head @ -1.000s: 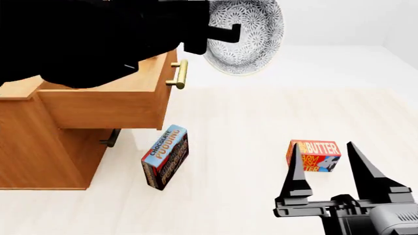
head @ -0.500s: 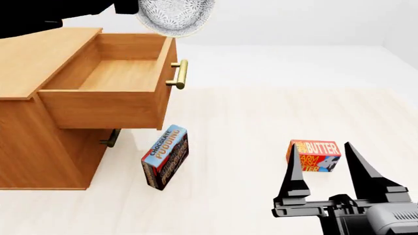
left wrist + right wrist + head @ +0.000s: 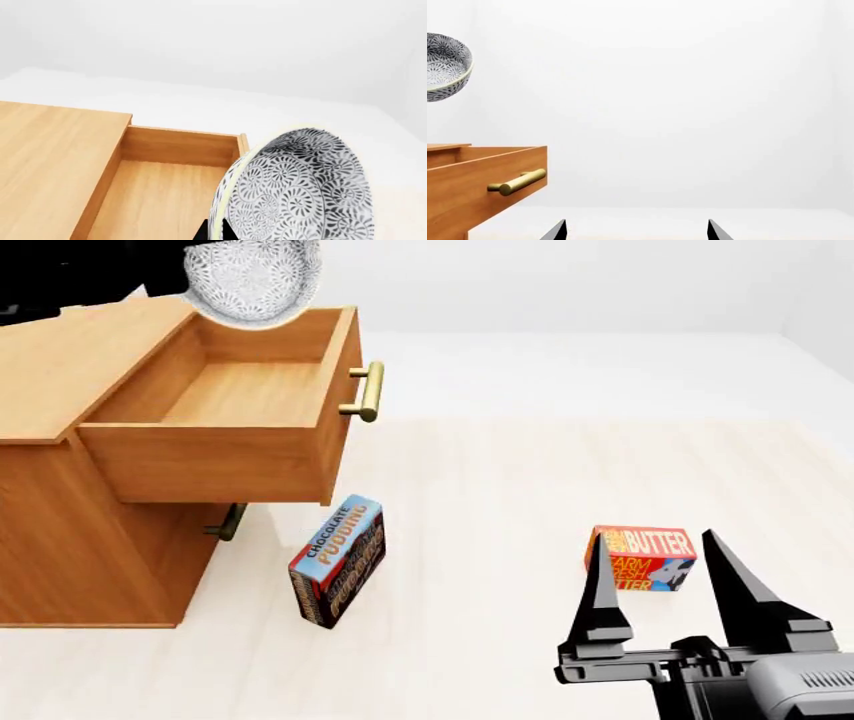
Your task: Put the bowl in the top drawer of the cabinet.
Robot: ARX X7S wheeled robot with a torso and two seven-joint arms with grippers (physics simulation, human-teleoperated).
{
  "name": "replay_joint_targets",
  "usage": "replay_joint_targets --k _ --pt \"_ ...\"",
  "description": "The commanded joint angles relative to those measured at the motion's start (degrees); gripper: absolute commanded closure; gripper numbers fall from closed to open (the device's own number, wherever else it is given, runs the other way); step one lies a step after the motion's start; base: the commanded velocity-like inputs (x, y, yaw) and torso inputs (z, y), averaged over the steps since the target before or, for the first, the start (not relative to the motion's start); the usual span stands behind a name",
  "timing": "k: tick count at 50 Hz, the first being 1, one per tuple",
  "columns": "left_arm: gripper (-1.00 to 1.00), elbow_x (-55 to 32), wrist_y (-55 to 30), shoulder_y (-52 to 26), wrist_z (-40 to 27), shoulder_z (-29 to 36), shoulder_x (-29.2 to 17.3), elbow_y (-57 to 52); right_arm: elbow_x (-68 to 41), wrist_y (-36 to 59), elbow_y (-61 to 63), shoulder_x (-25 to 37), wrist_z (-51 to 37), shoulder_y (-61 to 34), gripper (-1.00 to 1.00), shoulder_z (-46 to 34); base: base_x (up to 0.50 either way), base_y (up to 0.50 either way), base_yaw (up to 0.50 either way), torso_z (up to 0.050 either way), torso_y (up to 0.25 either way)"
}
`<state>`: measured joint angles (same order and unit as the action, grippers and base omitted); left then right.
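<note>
Carrying bowl (image 3: 251, 282) clamped in left end effector (image 3: 215, 231) above open top drawer (image 3: 214, 455); right end effector (image 3: 671, 585) idling apart; needing lowering centred inside, level, before releasing.

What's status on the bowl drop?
Left claw shut on bowl, held above open top drawer, not in yet. Right claw open, idle over the floor. Drawer interior shows nothing inside.
</note>
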<state>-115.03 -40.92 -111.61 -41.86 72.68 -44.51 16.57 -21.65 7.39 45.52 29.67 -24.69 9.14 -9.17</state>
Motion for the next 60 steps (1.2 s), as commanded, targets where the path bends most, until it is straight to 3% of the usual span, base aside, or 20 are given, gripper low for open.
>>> replay_joint_targets --k 1,32,60 --pt "1.0 2.7 3.0 3.9 0.6 0.4 -0.7 2.4 0.2 -0.4 -0.3 0.1 0.0 0.3 -1.0 -0.2 0.0 0.0 0.0 0.0 0.0" --pt "1.0 12.3 10.6 11.9 7.0 5.0 10.8 15.9 -0.1 -2.3 -2.1 0.3 0.0 1.3 -1.0 0.4 0.0 0.0 0.0 0.0 0.0" --pt "1.0 12.3 15.8 15.0 5.4 2.8 9.6 17.7 0.7 -2.3 -2.7 0.2 -0.1 0.9 -1.0 -0.8 0.0 0.0 0.0 0.0 0.001"
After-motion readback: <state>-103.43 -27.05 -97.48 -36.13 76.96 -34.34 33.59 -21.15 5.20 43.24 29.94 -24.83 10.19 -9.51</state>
